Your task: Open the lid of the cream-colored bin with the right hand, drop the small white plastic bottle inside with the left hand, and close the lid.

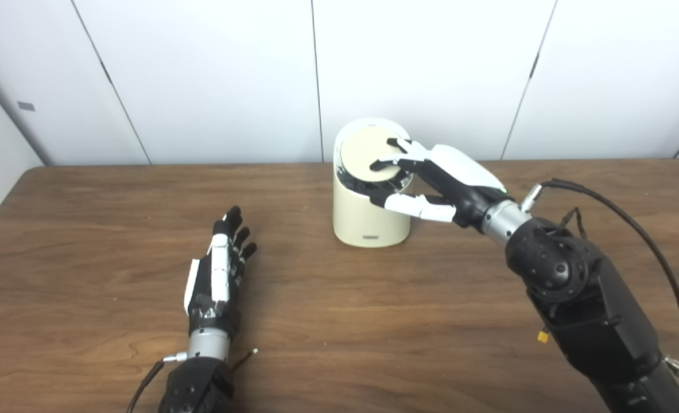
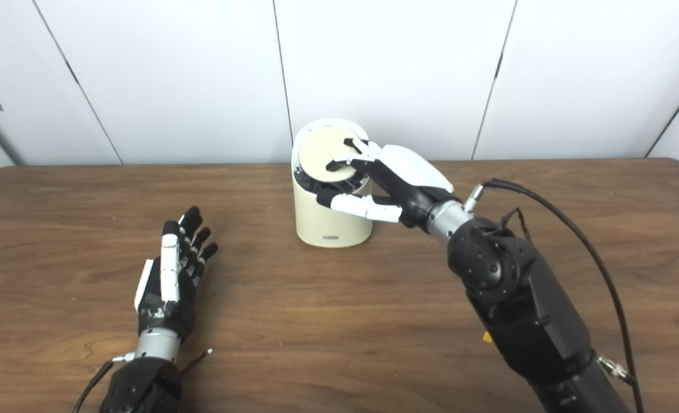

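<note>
The cream-colored bin (image 1: pixel 367 222) stands at the back middle of the table. Its round lid (image 1: pixel 363 154) sits tilted in the white top ring, with a dark gap showing under its front edge. My right hand (image 1: pixel 439 183) reaches in from the right, fingers spread on the lid's right side and thumb against the bin's front wall below the rim. My left hand (image 1: pixel 220 269) hovers above the table left of the bin, fingers straight and apart, holding nothing. No small white bottle shows in either view.
The brown wooden table (image 1: pixel 339 321) runs the full width, with white wall panels close behind the bin. A black cable (image 1: pixel 632 229) loops off my right forearm over the table's right side.
</note>
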Motion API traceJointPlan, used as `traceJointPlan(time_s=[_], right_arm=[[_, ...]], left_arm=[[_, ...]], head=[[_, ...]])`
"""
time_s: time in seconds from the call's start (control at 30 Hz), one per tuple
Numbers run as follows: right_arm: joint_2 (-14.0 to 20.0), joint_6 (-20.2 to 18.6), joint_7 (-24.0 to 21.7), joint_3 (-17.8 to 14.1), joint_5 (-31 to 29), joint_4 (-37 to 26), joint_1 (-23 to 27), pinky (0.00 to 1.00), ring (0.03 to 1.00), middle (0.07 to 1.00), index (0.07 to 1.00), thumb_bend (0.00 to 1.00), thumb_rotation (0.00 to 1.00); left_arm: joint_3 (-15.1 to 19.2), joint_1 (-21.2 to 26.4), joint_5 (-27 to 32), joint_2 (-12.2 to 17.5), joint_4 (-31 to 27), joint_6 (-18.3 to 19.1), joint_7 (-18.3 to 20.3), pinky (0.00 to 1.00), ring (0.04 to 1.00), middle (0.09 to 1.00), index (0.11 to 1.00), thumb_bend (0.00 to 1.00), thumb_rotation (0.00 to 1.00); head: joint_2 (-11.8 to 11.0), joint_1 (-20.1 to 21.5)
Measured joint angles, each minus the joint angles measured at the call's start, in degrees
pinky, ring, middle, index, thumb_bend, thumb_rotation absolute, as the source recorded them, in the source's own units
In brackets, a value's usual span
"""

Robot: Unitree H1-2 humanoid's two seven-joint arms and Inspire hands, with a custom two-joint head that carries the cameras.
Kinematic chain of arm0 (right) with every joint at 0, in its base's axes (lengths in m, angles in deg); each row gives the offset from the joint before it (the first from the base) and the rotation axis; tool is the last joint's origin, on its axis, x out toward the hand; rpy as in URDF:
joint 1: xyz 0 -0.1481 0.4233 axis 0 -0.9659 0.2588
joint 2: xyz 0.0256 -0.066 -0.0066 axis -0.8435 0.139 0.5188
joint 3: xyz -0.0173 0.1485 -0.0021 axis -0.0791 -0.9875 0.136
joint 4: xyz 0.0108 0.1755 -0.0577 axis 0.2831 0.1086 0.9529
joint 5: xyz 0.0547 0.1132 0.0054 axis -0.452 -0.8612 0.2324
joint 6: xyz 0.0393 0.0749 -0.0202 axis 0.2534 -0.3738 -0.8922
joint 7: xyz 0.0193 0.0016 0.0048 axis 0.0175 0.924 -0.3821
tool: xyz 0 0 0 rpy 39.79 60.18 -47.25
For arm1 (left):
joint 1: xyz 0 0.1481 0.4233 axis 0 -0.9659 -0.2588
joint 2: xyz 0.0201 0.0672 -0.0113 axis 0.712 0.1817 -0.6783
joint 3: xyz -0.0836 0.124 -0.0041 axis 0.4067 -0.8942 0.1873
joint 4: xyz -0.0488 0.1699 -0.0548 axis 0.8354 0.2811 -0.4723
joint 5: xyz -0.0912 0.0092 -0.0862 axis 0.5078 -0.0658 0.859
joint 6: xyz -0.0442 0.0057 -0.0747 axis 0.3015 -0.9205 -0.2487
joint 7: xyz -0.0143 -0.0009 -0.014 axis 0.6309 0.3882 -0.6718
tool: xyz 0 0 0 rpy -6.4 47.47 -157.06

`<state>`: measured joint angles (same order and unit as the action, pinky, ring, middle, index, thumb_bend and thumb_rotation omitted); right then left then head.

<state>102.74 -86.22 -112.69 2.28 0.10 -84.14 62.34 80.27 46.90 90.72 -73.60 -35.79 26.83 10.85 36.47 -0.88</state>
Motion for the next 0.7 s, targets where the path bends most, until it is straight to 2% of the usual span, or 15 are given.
traceJointPlan(time_s=[0.3,0.57,0.7], right_arm=[[0.3,-1.55,-0.89,-2.56,0.25,-3.75,-0.08,1.0,1.0,1.0,0.807,0.57,1.0],[0.45,-1.75,-0.83,-4.71,0.35,-6.39,-2.5,1.0,1.0,1.0,0.812,0.55,1.0],[1.15,-2.13,-0.8,-6.52,0.09,-6.63,-4.47,0.94,1.0,1.0,0.87,0.55,1.0]], left_arm=[[-0.03,0.0,0.0,0.37,0.01,0.05,0.22,0.93,0.97,0.985,0.959,0.58,0.95],[-0.11,-0.01,-0.01,0.61,0.0,0.17,0.39,0.93,0.97,0.987,0.959,0.57,0.94],[-0.35,-0.17,-0.37,0.99,-0.04,0.14,0.52,0.93,0.967,0.983,0.964,0.55,0.96]], head=[[0.09,0.18],[-0.09,0.09],[-0.44,-0.96]])
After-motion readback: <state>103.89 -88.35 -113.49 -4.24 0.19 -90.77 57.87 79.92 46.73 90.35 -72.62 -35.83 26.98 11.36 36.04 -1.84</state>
